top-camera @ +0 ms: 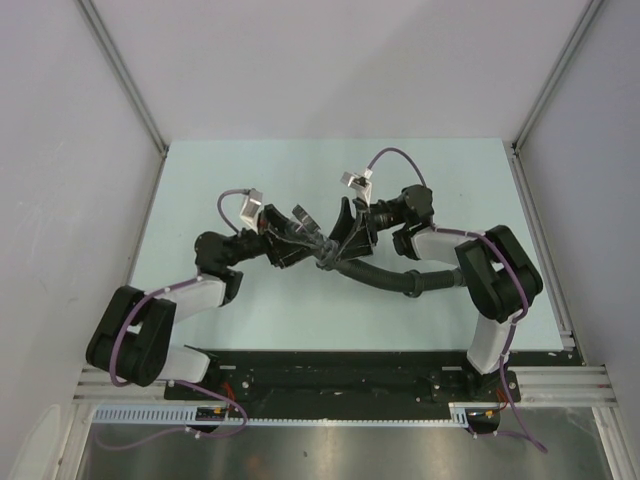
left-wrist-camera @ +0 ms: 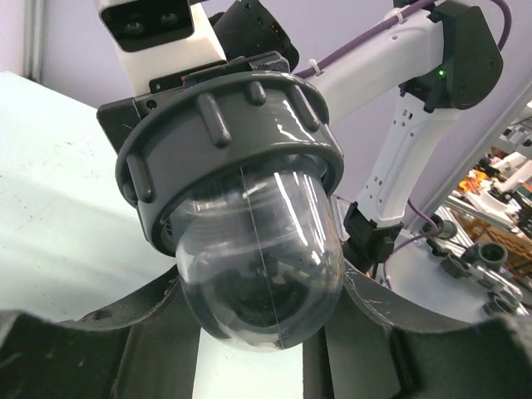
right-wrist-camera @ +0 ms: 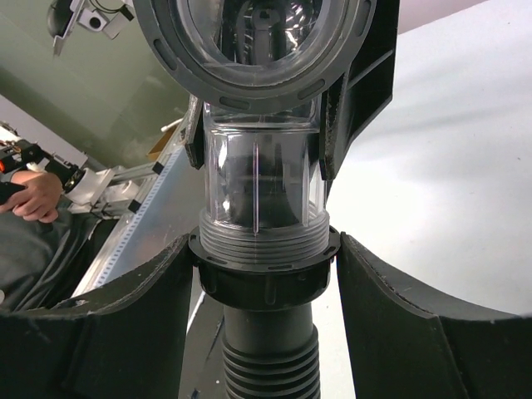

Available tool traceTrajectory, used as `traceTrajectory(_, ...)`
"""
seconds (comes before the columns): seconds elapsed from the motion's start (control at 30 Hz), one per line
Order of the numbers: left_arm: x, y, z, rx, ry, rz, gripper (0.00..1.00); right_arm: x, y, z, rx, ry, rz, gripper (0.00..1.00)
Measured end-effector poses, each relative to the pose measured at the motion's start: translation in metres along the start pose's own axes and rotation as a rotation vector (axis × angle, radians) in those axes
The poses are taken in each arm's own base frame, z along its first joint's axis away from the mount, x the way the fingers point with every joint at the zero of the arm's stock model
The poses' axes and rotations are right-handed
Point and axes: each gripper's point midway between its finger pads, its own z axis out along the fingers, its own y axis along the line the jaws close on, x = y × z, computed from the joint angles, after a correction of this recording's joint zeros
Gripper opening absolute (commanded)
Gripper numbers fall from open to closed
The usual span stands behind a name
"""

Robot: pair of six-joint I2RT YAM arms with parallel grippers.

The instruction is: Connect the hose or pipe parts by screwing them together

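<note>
From the top camera we see both arms reaching in over the pale table [top-camera: 230, 180] and meeting near its middle; the left gripper [top-camera: 298, 232] and the right gripper [top-camera: 350, 236] face each other at close quarters, with the clear fitting [top-camera: 325, 250] between them (it is small here and hard to make out); the black ribbed hose [top-camera: 390, 281] runs from that meeting point off to the right, beside the right arm [top-camera: 495, 280].

In the left wrist view the clear fitting [left-wrist-camera: 258, 266] fills the middle, a rounded transparent dome topped by a grey ribbed ring [left-wrist-camera: 233, 125]; the left gripper's fingers [left-wrist-camera: 108, 341] press against the dome on either side, so we take this gripper as clamped on the fitting; behind it rises the white link of the right arm [left-wrist-camera: 407, 158].

In the right wrist view the fitting's clear tube [right-wrist-camera: 258, 174] stands upright, its threaded lower end seated in the hose's black collar [right-wrist-camera: 266, 287]; a few threads show above the collar; the ribbed hose [right-wrist-camera: 270, 362] drops away below; the right gripper's fingers [right-wrist-camera: 125, 324] flank the collar and touch it on both sides, so we read this gripper as closed on the hose at its collar; higher up, the left gripper's dark fingers [right-wrist-camera: 366, 83] bracket the clear tube; a person's hand [right-wrist-camera: 33, 195] shows at the far left edge.
</note>
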Motion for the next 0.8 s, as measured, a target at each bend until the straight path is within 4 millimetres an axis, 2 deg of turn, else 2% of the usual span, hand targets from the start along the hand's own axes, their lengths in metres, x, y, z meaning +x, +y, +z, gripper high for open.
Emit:
traceTrajectory(0.03, -0.001, 0.001, 0.001, 0.009, 0.008, -0.004, 0.27, 0.000, 0.000, -0.001, 0.001, 0.000, -0.001, 0.00)
traceTrajectory(0.13, -0.003, 0.005, 0.003, 0.011, 0.016, -0.022, 0.51, -0.002, -0.002, -0.004, 0.011, -0.009, 0.007, 0.00)
traceTrajectory(0.2, -0.003, 0.006, 0.003, 0.006, 0.015, -0.032, 0.55, -0.003, -0.002, -0.005, 0.016, -0.015, 0.016, 0.00)
traceTrajectory(0.27, -0.005, 0.008, 0.002, 0.001, 0.012, -0.038, 0.80, -0.005, -0.003, -0.005, 0.022, -0.024, 0.022, 0.00)
traceTrajectory(0.5, -0.016, 0.024, -0.008, -0.066, -0.025, -0.033, 0.91, -0.009, -0.005, -0.007, 0.037, -0.044, 0.047, 0.00)
traceTrajectory(0.8, -0.019, 0.035, -0.024, -0.134, -0.058, -0.046, 0.90, -0.014, -0.010, -0.015, 0.062, -0.067, 0.048, 0.00)
